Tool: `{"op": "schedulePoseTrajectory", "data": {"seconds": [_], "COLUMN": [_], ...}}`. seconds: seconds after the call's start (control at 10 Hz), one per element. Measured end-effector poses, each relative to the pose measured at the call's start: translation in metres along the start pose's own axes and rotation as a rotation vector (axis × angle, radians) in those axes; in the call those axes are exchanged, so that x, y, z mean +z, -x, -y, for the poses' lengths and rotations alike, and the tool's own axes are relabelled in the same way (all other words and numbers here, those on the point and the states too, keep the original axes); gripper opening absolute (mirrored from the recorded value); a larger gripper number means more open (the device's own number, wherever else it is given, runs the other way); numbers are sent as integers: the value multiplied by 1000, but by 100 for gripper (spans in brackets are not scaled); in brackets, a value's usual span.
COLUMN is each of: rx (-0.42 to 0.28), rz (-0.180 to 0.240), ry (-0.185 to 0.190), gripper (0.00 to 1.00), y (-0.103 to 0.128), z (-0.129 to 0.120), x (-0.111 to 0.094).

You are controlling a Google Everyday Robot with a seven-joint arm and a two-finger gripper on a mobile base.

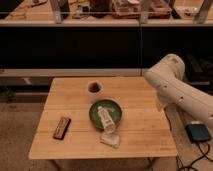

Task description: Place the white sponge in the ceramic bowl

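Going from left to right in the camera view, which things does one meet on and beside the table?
Dark packet → ceramic bowl → gripper by the table's right edge → black box on the floor.

A wooden surface carries the ceramic bowl, with a white bottle lying across it and over its near rim. The white sponge lies flat just in front of the bowl, under the bottle's end. A small cup stands behind. The white arm hangs over the right edge; its pincer is out of sight.
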Motion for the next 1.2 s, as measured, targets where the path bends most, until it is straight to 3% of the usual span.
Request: {"op": "schedulePoseTrajectory", "data": {"seconds": [0.4,0.6,0.8,1.0,1.2], "rx": [1,-20,-96,-132,-138], "rz": [-5,-39,-79,-99,-99], "ry": [-16,-112,-306,-390,-402], "gripper": [70,70,70,70,70], "y": [1,4,10,14,14], "z": [2,24,63,77,80], "x": [-3,-24,-54,-69,-70]}}
